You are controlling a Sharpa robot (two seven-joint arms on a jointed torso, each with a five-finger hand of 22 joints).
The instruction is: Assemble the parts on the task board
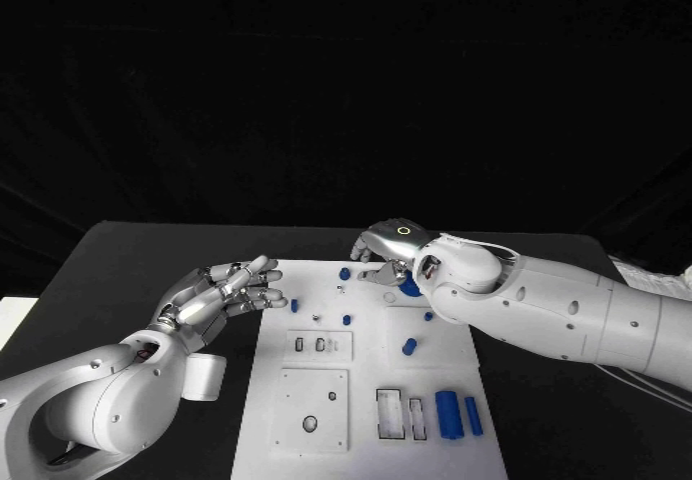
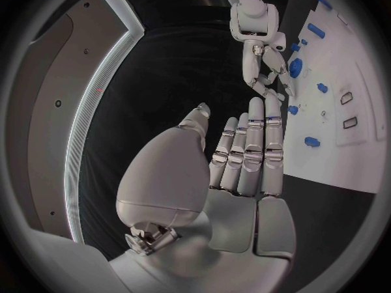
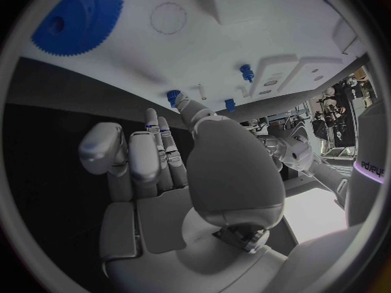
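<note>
Nearest you on the board [image 1: 289,420] are two blue cylinders [image 1: 459,413] lying side by side at its near right, next to two rectangular slots. To their left sits a square plate with small holes, and a smaller plate lies beyond it.

Your left robot hand [image 1: 231,290] hovers at the board's left edge, mid-way up, palm side-on, fingers stretched out together toward the board and holding nothing. The left wrist view shows those fingers [image 2: 253,150] straight and side by side, thumb apart.

Mid-board you can count small blue parts: one oblong piece [image 1: 410,347] right of centre, one peg [image 1: 348,319] near the middle, one [image 1: 294,305] close to the left fingertips, and one [image 1: 428,316] by the right forearm.

At the far end, your right robot hand [image 1: 387,262] reaches down onto the board from the right, wrist bent, fingers pointing down. A large blue gear [image 3: 77,16] lies just beside it; a blue peg [image 1: 345,272] stands just left of the fingertips. This hand grips nothing. All of it rests on the black counter [image 1: 130,260].
</note>
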